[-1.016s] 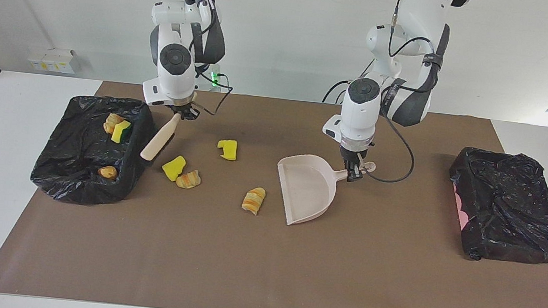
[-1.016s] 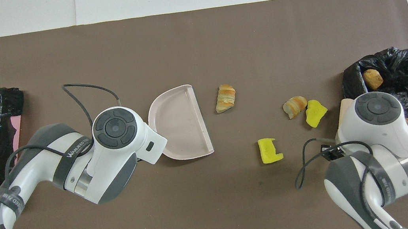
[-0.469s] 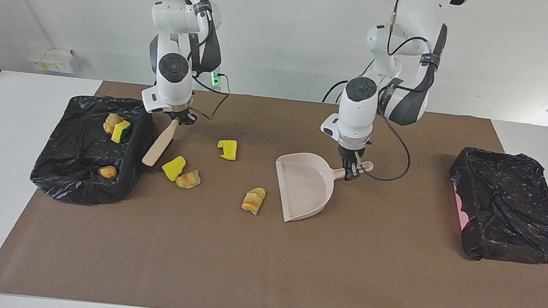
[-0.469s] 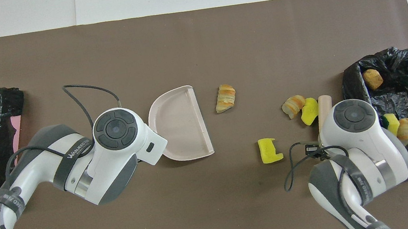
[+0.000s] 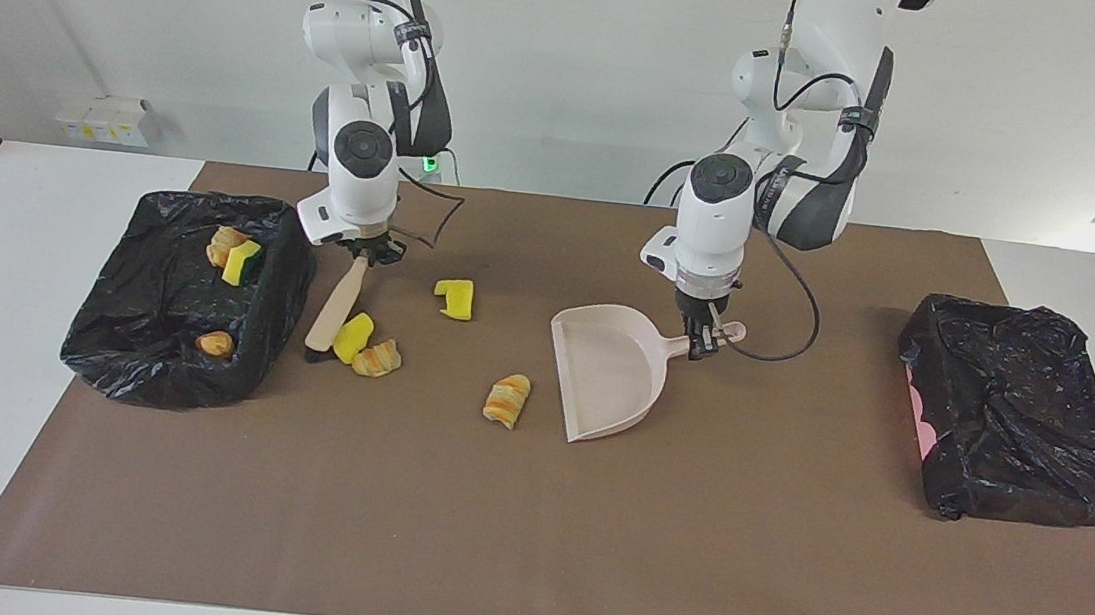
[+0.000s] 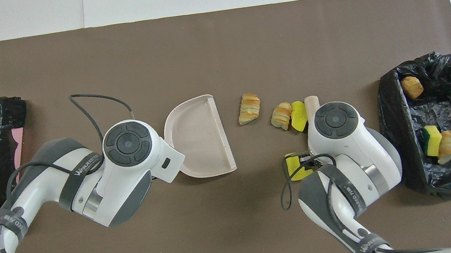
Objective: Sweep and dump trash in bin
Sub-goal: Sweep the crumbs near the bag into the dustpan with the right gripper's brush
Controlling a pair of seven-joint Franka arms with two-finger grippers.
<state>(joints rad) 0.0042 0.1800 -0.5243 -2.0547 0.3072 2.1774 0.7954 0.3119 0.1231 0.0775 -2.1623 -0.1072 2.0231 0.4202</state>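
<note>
My right gripper [image 5: 362,254] is shut on the beige brush [image 5: 337,303], held slanted with its bristles on the mat beside a yellow sponge chunk [image 5: 353,337] and a croissant [image 5: 376,358]; both also show in the overhead view, the sponge [image 6: 298,115] and the croissant [image 6: 282,115]. Another croissant [image 5: 506,400] lies near the dustpan's open edge. A second yellow chunk [image 5: 455,299] lies nearer to the robots. My left gripper [image 5: 703,343] is shut on the handle of the beige dustpan [image 5: 607,372], which rests on the mat. Three pieces lie in the black-lined bin [image 5: 102,345].
A second black-bagged bin [image 5: 1019,423] stands at the left arm's end of the table. The brown mat [image 5: 524,546] covers the table's middle. A cable [image 5: 795,341] loops by the dustpan handle.
My right gripper has carried the brush from the bin's rim toward the dustpan, pushing the yellow chunk and croissant along. The dustpan has not moved.
</note>
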